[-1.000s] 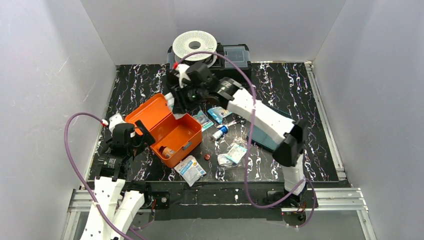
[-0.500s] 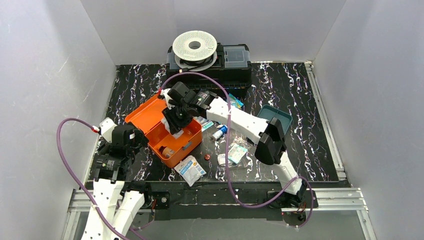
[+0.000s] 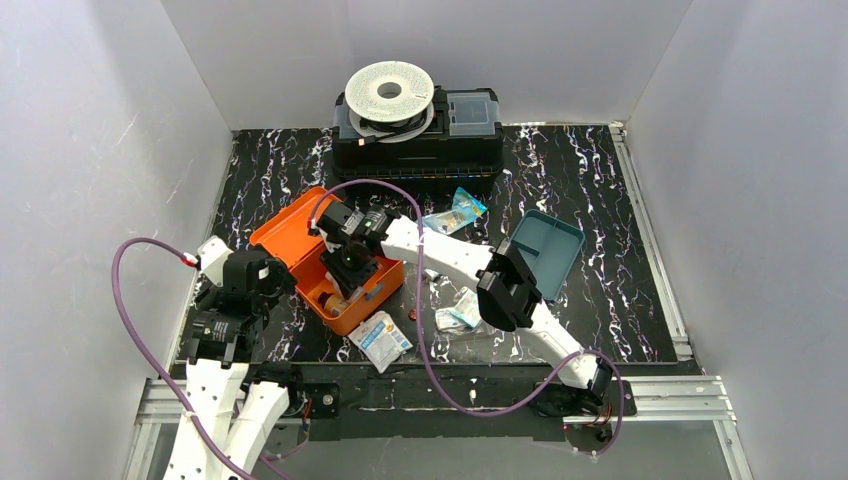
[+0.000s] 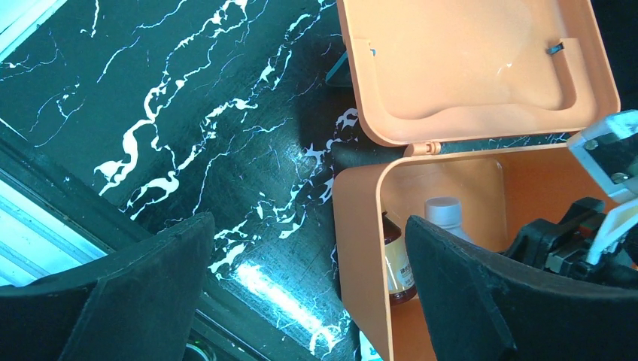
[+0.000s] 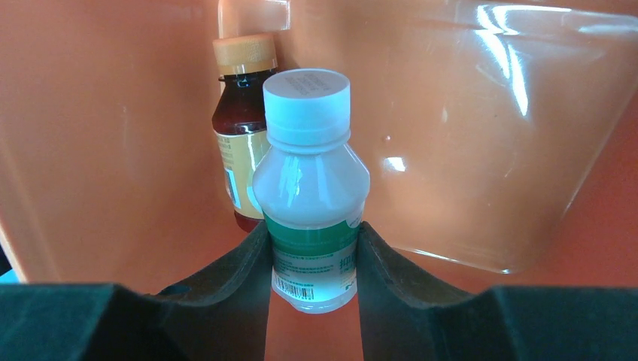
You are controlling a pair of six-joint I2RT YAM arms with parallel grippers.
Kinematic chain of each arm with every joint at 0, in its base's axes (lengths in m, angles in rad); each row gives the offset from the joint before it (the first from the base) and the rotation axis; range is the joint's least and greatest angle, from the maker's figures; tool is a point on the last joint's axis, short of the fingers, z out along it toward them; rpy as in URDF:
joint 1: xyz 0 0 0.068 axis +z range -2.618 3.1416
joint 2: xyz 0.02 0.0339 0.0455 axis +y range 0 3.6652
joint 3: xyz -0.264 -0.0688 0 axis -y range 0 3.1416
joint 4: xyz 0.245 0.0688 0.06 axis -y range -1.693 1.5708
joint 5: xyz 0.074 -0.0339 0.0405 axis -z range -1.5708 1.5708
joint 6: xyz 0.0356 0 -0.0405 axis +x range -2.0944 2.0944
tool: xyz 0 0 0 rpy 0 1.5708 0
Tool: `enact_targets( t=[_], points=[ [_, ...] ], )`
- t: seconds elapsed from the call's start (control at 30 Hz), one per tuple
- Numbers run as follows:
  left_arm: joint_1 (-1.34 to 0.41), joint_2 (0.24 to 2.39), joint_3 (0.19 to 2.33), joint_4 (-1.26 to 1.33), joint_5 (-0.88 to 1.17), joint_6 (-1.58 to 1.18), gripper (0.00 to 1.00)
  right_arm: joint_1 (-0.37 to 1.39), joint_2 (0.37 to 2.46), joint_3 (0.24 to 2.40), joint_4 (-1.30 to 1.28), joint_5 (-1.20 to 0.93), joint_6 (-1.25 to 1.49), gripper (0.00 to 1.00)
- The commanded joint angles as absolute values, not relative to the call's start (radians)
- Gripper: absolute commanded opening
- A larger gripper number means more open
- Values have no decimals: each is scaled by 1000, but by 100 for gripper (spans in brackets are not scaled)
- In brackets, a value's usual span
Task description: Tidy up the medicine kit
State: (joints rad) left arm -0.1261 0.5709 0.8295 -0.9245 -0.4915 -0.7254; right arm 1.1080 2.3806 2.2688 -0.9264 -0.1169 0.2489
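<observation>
The medicine kit [image 3: 366, 304] lies open at the left of the table, its orange lid [image 4: 466, 68] folded back. My right gripper [image 5: 313, 248] reaches down into the box [image 3: 345, 272], shut on a white bottle [image 5: 310, 180] with a green label and white cap. Just behind that bottle, a brown bottle [image 5: 239, 128] with an orange cap lies in the box corner. Both the white bottle [image 4: 444, 214] and the brown bottle [image 4: 395, 263] show in the left wrist view. My left gripper [image 4: 308, 248] hangs open by the box's left wall [image 4: 361, 248], holding nothing. The teal inner tray [image 3: 548, 252] lies out on the table at the right.
Sachets lie around the box: one at its front [image 3: 380, 338], some to the right [image 3: 462, 308], another further back [image 3: 455, 215]. A black toolbox [image 3: 420, 145] with a white spool [image 3: 390, 92] on it stands at the back. The table's left edge [image 4: 45, 218] is near my left gripper.
My right arm has come down into the box with the white bottle. The left gripper has drawn back slightly from the box.
</observation>
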Motion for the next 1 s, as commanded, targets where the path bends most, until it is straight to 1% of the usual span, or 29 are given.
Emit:
enact_targets(
  t=[0.0, 0.07, 0.17, 0.3, 0.53, 0.77, 0.97],
  points=[
    [-120, 564, 854, -940, -520, -726, 98, 1120, 2393, 2330, -935, -138, 281, 31],
    [-120, 566, 854, -939, -517, -724, 98, 1124, 2386, 2326, -925, -151, 279, 40],
    [-120, 566, 853, -937, -514, -723, 98, 1128, 2367, 2317, -896, -185, 275, 48],
    [-120, 566, 853, -937, -511, -721, 98, 1129, 2337, 2320, -866, -219, 275, 57],
    [-120, 567, 853, -934, -505, -717, 98, 1129, 2278, 2330, -853, -207, 272, 68],
    [-120, 566, 853, -933, -503, -714, 98, 1129, 2169, 2307, -838, -129, 261, 70],
    [-120, 567, 851, -927, -490, -704, 98, 1129, 2022, 2220, -790, -12, 245, 71]
  ],
)
